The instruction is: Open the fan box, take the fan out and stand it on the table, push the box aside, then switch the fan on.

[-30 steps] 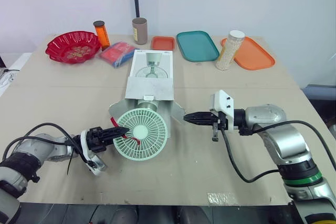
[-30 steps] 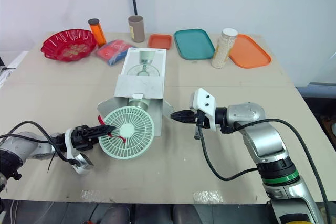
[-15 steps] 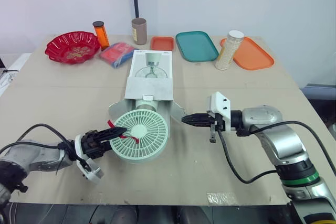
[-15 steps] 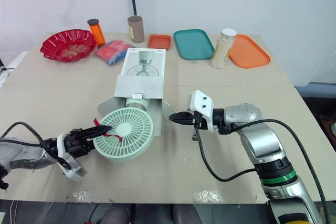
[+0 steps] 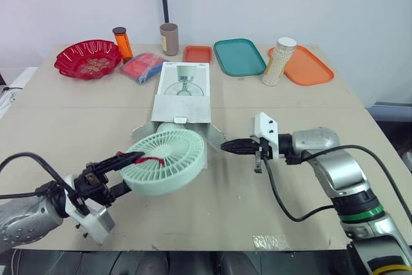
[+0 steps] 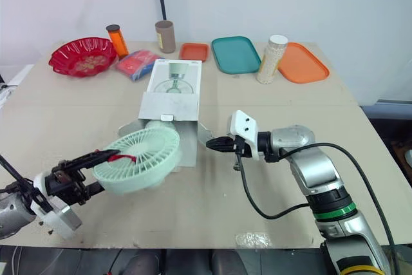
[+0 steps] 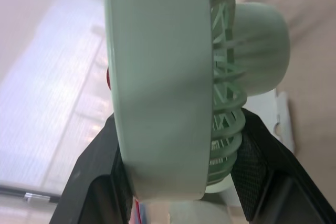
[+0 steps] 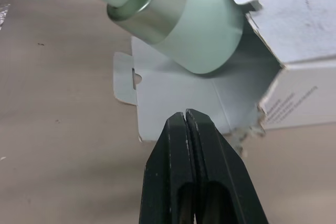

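Here 1 fan (image 5: 168, 158) clamped in left end effector (image 5: 134, 170); right end effector (image 5: 227, 148) clenched empty beside 1 box (image 5: 183, 94).

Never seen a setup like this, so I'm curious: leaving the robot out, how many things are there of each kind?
Trays: 3 (small orange tray, teal tray, big orange tray)
Upright containers: 3 (orange bottle, brown tube, jar)
Bowls: 1 (red bowl)
Packets: 1 (red packet)
Boxes: 1 (fan box)
Fans: 1 (green fan)
Total: 10
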{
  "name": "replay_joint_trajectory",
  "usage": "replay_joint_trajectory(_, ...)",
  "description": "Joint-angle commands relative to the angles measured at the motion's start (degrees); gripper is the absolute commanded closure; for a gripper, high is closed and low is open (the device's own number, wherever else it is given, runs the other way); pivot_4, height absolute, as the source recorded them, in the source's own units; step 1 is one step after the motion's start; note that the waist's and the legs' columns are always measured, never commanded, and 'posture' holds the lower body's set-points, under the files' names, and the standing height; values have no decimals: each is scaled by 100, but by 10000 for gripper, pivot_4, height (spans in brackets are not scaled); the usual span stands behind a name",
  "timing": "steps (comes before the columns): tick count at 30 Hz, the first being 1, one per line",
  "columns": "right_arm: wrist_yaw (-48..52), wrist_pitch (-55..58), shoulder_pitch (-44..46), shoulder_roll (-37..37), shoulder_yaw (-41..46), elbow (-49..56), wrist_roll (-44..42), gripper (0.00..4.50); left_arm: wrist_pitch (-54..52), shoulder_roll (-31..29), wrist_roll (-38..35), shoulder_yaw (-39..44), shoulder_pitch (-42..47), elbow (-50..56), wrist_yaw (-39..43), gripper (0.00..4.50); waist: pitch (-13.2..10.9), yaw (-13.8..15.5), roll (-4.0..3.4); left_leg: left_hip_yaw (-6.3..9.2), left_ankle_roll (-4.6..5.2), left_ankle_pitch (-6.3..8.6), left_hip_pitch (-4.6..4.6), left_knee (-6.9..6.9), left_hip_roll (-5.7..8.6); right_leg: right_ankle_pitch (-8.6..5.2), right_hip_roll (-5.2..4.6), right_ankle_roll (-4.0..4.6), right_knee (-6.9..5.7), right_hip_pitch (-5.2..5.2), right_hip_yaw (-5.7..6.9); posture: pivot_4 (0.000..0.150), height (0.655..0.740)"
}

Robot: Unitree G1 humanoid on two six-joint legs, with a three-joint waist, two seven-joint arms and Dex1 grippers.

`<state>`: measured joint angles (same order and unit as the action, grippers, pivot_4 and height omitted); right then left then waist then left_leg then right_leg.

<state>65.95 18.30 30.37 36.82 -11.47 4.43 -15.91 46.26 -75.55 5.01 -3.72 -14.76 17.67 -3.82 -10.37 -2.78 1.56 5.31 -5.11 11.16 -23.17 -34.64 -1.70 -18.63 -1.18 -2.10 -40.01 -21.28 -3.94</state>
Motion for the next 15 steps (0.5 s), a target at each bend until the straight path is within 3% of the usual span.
replay_joint_trajectory(1,151,-193,201,-46,1,-82,-7,45000,-728,-33,-1549,1006,-425,842,834,25779,0,1,0,0,1,1,-2,0,0,0,-1,-1,0,0,0,1500,7400)
replay_joint_trajectory(8,343,-284,464,-260,-89,-274,-72,45000,-2669,630,-3665,2570,-1112,1999,2237,25779,-2,-11,-2,0,8,5,-2,-1,-5,-3,9,2,1,-1,-1,1500,7400)
replay_joint_trajectory(15,434,-355,659,-446,-140,-486,-11,45000,-3836,1295,-3902,3369,-948,2224,2936,25779,-2,-2,-2,3,11,6,-1,-4,-6,-5,12,5,0,1,-1,1500,7400)
